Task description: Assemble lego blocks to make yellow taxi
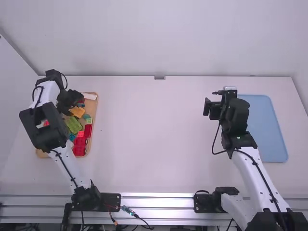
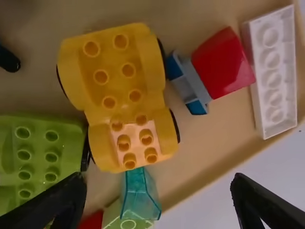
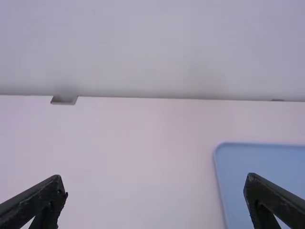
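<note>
We saw a wooden tray (image 1: pixel 94 113) beneath the left tool (image 1: pixel 72 100), full of toy bricks. In it lay a yellow car base (image 2: pixel 119 86) with wheels, a green studded block (image 2: pixel 40 152), a red block (image 2: pixel 221 62) beside blue-and-grey pieces (image 2: pixel 183 83), a white studded block (image 2: pixel 278 71) and a clear teal block (image 2: pixel 139 195). A red wheeled base (image 1: pixel 80 144) lay nearer us than the left tool. The blue tray (image 1: pixel 270 130) was just to the right of the right tool (image 1: pixel 213 103).

We found the yellow car base below the left tool — studs up, apart from its widely spread fingers (image 2: pixel 257 202). The right tool's fingers were parted too, above the white worktop (image 1: pixel 149 134), well apart from the bricks.

Beyond both tools we saw the worktop's far edge and a pale wall (image 1: pixel 159 38) — and, nearer us, metal rails (image 1: pixel 159 201).
</note>
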You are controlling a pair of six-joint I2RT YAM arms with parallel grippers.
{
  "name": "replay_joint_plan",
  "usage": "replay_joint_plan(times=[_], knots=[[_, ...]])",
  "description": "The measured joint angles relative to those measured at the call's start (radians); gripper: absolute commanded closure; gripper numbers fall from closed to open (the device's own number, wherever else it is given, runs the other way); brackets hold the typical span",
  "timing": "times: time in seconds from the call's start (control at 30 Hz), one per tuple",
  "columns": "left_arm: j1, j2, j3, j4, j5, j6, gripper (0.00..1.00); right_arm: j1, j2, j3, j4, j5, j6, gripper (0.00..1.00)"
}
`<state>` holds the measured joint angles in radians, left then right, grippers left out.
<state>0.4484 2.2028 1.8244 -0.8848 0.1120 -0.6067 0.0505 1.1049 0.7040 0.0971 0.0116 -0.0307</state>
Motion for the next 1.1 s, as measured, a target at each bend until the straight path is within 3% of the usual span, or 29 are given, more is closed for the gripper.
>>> replay_joint_plan(times=[0.13, 1.1], knots=[[0.0, 0.0, -0.029, 0.014, 0.0, -0.004, 0.26, 0.0, 0.0, 0.0, -0.002, 0.0, -0.001, 0.01], [-0.001, 0.0, -0.084, 0.09, -0.037, -0.052, 0.21, 0.0, 0.0, 0.0, -0.003, 0.0, 0.002, 0.01]])
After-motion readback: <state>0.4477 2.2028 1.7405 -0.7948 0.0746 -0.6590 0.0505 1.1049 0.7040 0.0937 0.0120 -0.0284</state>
